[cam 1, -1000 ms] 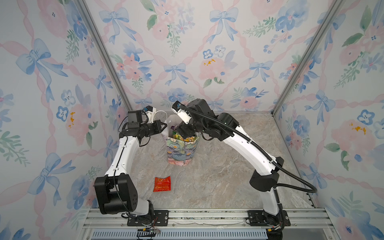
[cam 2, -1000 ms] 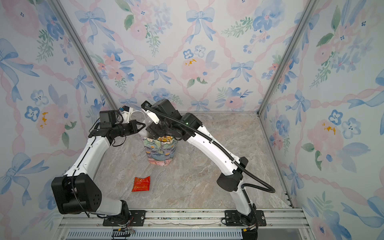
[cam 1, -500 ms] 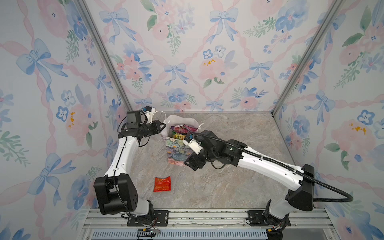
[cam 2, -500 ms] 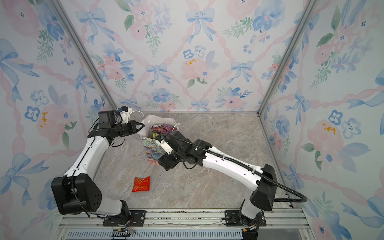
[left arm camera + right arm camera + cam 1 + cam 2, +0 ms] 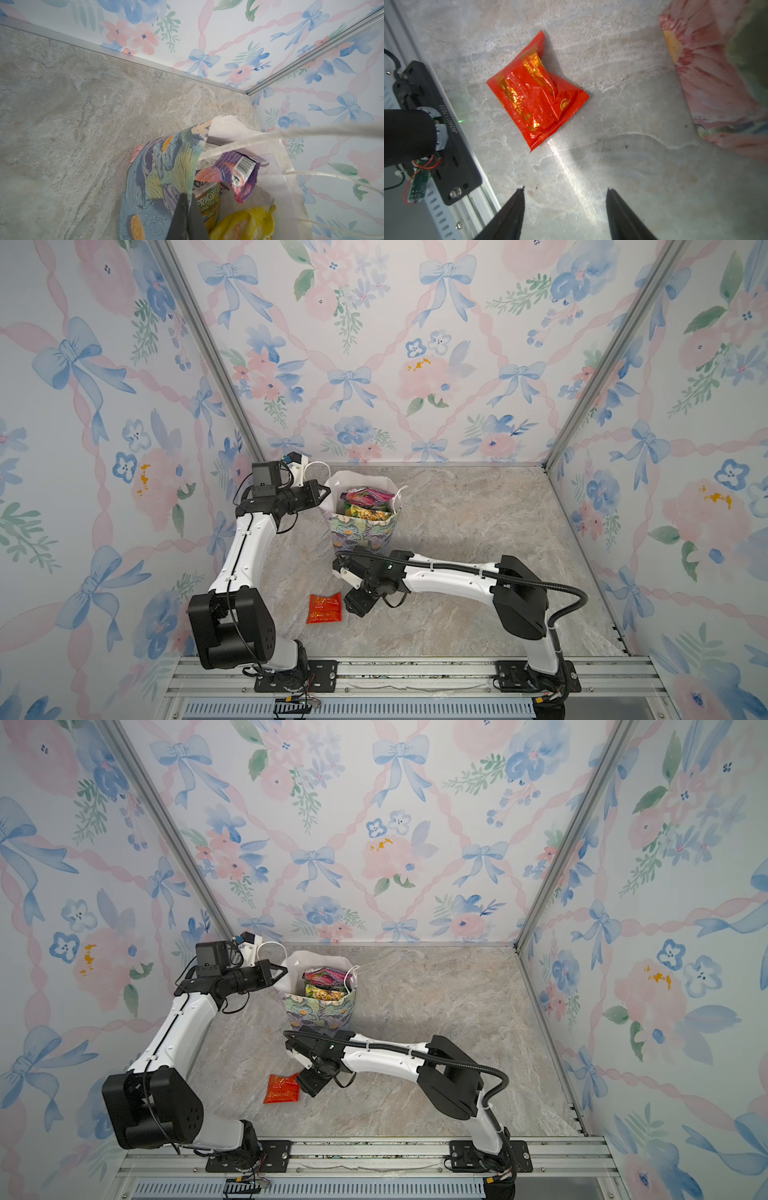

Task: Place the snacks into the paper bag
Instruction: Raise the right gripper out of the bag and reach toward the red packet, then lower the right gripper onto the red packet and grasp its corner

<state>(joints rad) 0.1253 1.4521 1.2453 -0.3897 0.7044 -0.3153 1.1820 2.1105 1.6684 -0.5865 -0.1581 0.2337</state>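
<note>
Last pick by the look of it: L gripper [image 5: 323,492] pinched shut on the bag [image 5: 362,533] rim, packets [image 5: 365,502] inside, R gripper [image 5: 564,189] jaws apart & empty near the red packet [image 5: 536,92] lying on the table [image 5: 623,58], so next it must straddle it & close.

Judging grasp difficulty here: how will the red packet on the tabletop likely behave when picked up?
The red packet is creased and puffed, so probably light and floppy. Its glossy film may slip in the right pincer. Lying flat on the tabletop, it might slide when nudged.
</note>
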